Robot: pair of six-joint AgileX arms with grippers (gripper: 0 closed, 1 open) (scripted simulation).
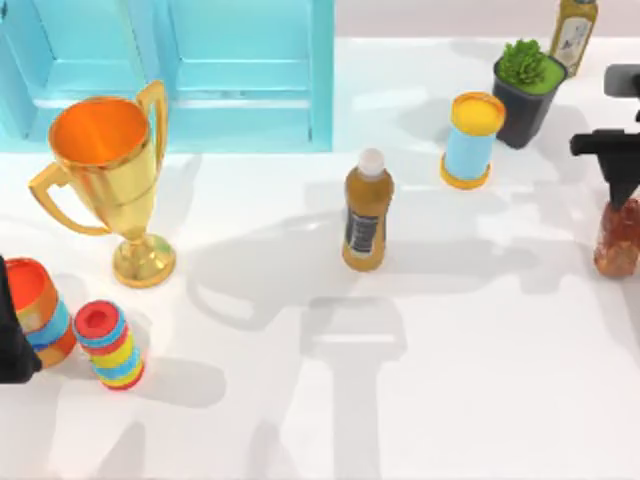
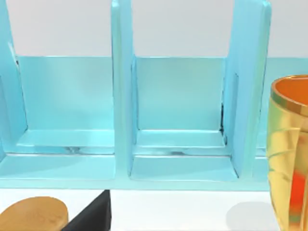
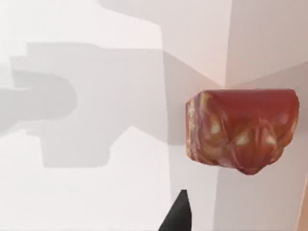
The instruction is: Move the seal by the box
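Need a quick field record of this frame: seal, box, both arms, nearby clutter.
seal: reddish-brown block at the table's right edge
box: light blue compartmented box, far left of table
seal to box: far apart, not yet moved
right gripper: directly over the seal; finger state unclear
left gripper: parked at left edge beside a striped cup
between them: amber bottle, gold trophy

Glossy marbled stone seal (image 3: pixel 242 130), shiny gold metal trophy (image 1: pixel 108 170), smooth white table (image 1: pixel 450 380)
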